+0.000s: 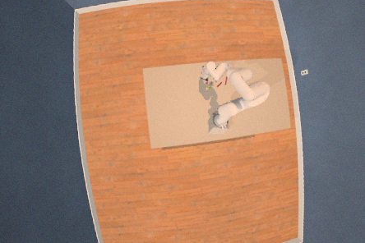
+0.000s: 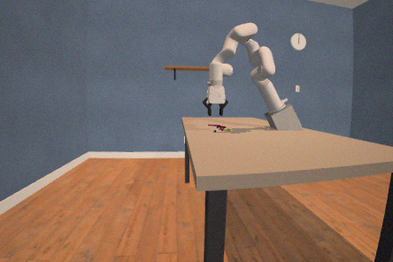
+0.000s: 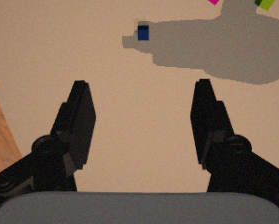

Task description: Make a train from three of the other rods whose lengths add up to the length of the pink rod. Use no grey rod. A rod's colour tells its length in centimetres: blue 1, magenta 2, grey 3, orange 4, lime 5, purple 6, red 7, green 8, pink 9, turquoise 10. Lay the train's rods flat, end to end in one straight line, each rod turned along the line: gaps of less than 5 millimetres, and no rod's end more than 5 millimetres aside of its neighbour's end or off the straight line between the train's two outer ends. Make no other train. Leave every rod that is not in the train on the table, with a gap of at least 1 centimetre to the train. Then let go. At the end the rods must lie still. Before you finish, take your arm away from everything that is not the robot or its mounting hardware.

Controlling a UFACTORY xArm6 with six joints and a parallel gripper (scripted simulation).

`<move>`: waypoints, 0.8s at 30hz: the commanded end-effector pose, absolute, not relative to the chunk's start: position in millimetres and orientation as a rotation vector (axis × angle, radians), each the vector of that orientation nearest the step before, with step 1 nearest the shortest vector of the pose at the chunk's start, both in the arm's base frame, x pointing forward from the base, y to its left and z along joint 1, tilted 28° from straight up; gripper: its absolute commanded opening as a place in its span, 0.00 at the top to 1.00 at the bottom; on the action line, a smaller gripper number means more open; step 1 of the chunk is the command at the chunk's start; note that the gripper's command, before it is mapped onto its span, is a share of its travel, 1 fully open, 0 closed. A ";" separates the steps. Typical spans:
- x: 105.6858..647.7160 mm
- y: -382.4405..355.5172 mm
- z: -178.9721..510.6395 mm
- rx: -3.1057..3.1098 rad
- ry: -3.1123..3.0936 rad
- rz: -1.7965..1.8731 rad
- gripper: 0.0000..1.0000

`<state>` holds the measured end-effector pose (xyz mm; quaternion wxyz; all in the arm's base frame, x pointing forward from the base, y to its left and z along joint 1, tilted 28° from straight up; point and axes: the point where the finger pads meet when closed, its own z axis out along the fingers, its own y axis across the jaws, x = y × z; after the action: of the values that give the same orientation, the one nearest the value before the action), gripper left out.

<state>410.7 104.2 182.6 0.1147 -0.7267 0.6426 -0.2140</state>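
Observation:
My gripper (image 3: 142, 98) (image 2: 215, 110) is open and empty, raised above the table. In the wrist view a small blue rod (image 3: 143, 32) lies flat on the table ahead of the fingers, apart from them. In the overhead view a red rod (image 1: 224, 80) and a dark red rod (image 1: 219, 84) lie beside the arm, with a lime rod (image 1: 209, 87) near them. The rods form a small cluster (image 2: 220, 128) under the gripper. The pink rod is not clear to me.
The arm's base (image 2: 283, 118) stands on the table's far right. The table's left edge (image 3: 2, 137) shows in the wrist view, close to the left finger. A wooden wall shelf (image 2: 186, 68) is behind the arm.

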 end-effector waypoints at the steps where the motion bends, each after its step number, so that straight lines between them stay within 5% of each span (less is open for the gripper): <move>1: 411.4 104.7 184.4 -2.127 1.881 -0.629 0.00; 16: 411.2 102.5 183.9 -2.128 1.882 -0.627 0.00; 24: 402.1 37.9 170.9 -2.120 1.902 -0.582 0.00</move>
<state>406.0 69.7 175.0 0.1115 -0.7236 0.6484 -0.2087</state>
